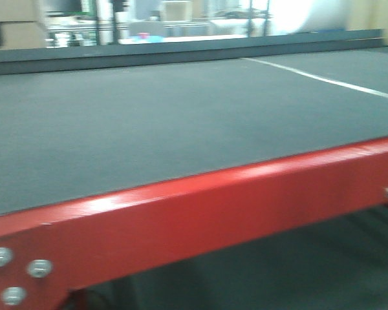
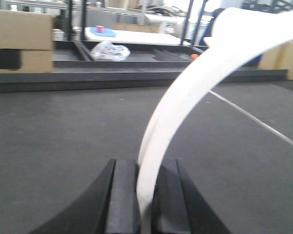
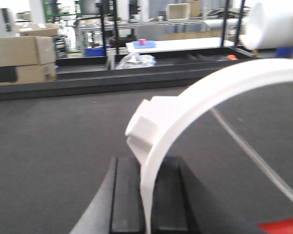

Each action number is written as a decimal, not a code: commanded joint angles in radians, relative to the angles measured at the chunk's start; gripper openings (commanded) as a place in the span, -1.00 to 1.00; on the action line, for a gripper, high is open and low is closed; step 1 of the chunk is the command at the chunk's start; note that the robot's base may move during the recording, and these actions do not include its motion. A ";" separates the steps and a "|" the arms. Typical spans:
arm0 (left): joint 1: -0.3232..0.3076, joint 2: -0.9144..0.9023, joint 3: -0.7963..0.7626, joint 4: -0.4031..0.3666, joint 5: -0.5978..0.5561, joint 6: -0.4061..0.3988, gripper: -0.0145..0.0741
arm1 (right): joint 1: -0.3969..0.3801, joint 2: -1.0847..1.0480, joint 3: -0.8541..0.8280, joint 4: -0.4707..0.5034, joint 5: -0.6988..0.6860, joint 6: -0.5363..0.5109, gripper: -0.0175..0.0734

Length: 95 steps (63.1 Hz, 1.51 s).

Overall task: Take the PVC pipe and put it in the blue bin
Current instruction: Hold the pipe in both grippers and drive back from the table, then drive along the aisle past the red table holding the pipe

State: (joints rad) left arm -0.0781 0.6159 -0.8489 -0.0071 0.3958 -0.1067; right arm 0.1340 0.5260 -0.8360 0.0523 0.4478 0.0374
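1. Pads [image 2: 124, 195] of my left gripper [image 2: 146, 168] sit nearest the lens, pressed together on the lower end of the pipe [image 2: 178, 97]. The pipe rises from between them and arcs up to the right, with the table [image 2: 63, 131] behind it.
2. My right gripper [image 3: 147, 165] is likewise pinching a white arc, the pipe [image 3: 195, 105], low on its end. A stepped, squared shoulder [image 3: 146, 119] stands just above the pads. I cannot tell whether both grippers hold one pipe or each holds its own.
3. Front view: the table [image 1: 149, 123], its red beam [image 1: 213, 213] and a white line [image 1: 323, 79] show, with boxes and other room items behind. Neither gripper nor pipe appears there.
4. Bin: I can see a blue bin in the right wrist view, left of centre in the far background. Boxes [image 2: 19, 39] stand beyond the table's far edge.
5. Handling, by judgement: the pipe looks light, stiff and smooth. It holds its curve unsupported, so I expect no sag. Smooth plastic between flat pads may swivel, because the arc carries its weight off to one side of the grip.
6. Grip point, by judgement: the flat faces near the end, as taken now, give the pads the fullest contact. Grip across the thin dimension, not on the curved edge.
7. Stage, by judgement: the grab appears done, while carry and placement are not yet done. Reach the bin before release.
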 commanded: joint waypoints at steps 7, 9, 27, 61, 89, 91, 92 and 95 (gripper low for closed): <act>0.002 -0.003 -0.001 -0.006 -0.026 -0.002 -0.92 | 0.000 -0.001 -0.001 -0.004 -0.030 -0.005 -0.98; 0.002 -0.003 -0.001 -0.006 -0.026 -0.002 -0.92 | 0.000 -0.001 -0.001 -0.004 -0.030 -0.005 -0.98; 0.002 -0.003 -0.001 -0.006 -0.026 -0.002 -0.92 | 0.000 -0.001 -0.001 -0.004 -0.030 -0.005 -0.98; 0.002 -0.003 -0.001 -0.006 -0.026 -0.002 -0.92 | 0.000 -0.001 -0.001 -0.004 -0.030 -0.005 -0.98; 0.002 -0.011 -0.001 -0.006 -0.027 -0.002 -0.92 | 0.000 -0.001 -0.001 0.004 -0.030 -0.005 -0.98; 0.002 -0.011 -0.001 -0.006 -0.027 -0.002 -0.92 | 0.000 -0.001 -0.001 0.004 -0.030 -0.005 -0.98; 0.002 -0.011 -0.001 -0.006 -0.027 -0.002 -0.92 | 0.000 -0.001 -0.001 0.004 -0.030 -0.005 -0.98; 0.002 -0.011 -0.001 -0.006 -0.027 -0.002 -0.92 | 0.000 -0.001 -0.001 0.004 -0.030 -0.005 -0.98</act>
State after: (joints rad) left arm -0.0781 0.6125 -0.8489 -0.0071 0.3935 -0.1067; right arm 0.1340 0.5244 -0.8360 0.0546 0.4437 0.0366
